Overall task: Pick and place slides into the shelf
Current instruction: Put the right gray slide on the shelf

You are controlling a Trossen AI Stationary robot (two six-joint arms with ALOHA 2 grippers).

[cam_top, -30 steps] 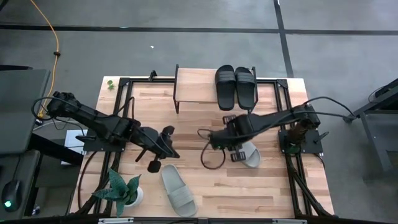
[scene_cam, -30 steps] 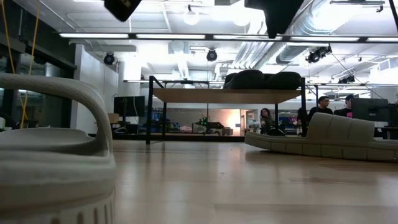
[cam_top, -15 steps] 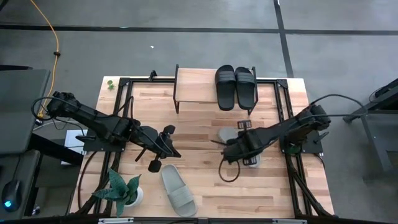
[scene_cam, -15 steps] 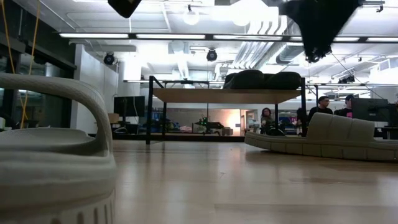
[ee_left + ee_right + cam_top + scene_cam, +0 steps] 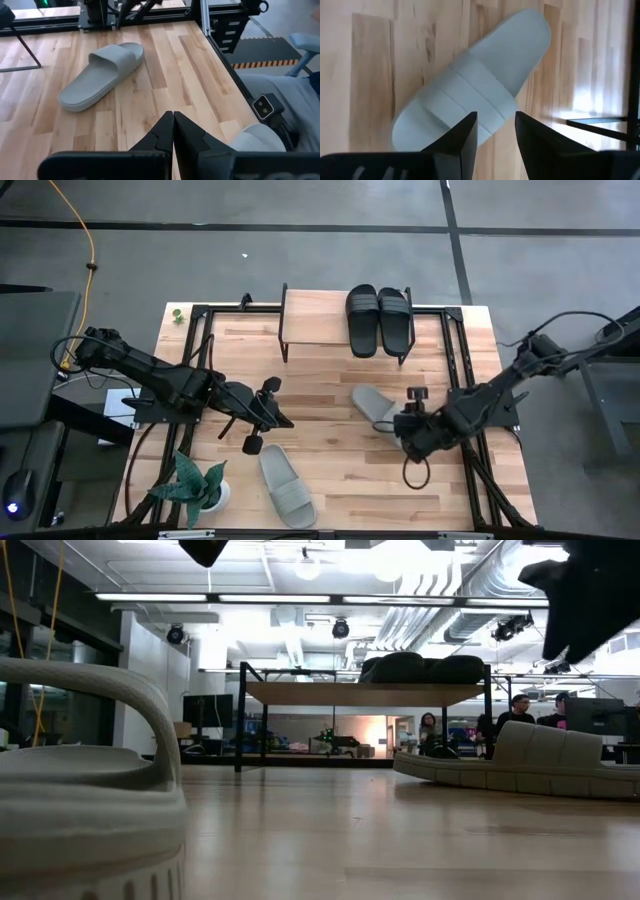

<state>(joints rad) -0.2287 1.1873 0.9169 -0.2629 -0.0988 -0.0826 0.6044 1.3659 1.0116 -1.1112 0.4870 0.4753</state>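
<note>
The black pair of slides [image 5: 380,320] lies on the shelf [image 5: 315,320], at its right end. One light grey slide [image 5: 370,402] lies flat on the table right of centre, and another [image 5: 288,488] lies near the near edge. My right gripper [image 5: 495,120] is open above the first grey slide [image 5: 470,85]. It slants down, and its fingers stand over the strap [image 5: 475,97] without touching it. My left gripper [image 5: 173,127] is shut and empty, held above the table left of centre [image 5: 284,422].
A potted plant [image 5: 195,485] stands at the near left corner. Black frame rails [image 5: 455,350] run along the table's sides. The shelf's left half is bare. In the low view, people [image 5: 515,710] sit in the room beyond the table.
My right gripper has swung from the table's middle toward the right and near edges. It has sunk and tipped further down, and now stands over the grey slide's near-right part. The slide has stayed where it was.
</note>
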